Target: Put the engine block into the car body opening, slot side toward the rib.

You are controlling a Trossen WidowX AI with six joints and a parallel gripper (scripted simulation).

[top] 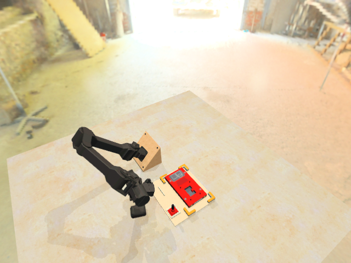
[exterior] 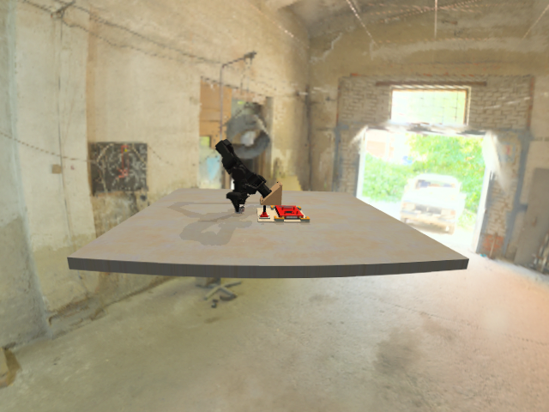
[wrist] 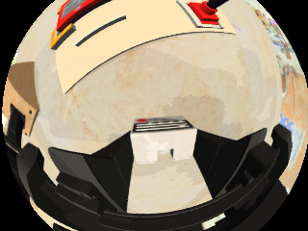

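The engine block (wrist: pixel 146 146) is a pale block with dark stripes and a red spot on top, and a notch low in its near face. My gripper (wrist: pixel 160 133) (exterior: pixel 239 209) is shut on it, one finger on each side. They hang low over the table, left of the board; the height of the block's underside cannot be told. The red car body (top: pixel 179 189) (exterior: pixel 280 211) lies flat on the board, partly in the wrist view at upper left. Its opening (top: pixel 187 191) shows grey inside, with a small red rib at one side. The block is outside it.
The cream board (top: pixel 167 198) (wrist: pixel 108 43) has orange corner brackets (top: pixel 189 211) around the car body. A red piece with an upright black stick (top: pixel 173 210) (exterior: pixel 264 215) (wrist: pixel 204 13) stands on it nearer the arm. A wooden wedge (top: pixel 153 146) (exterior: pixel 274 196) (wrist: pixel 23 87) stands behind the board.
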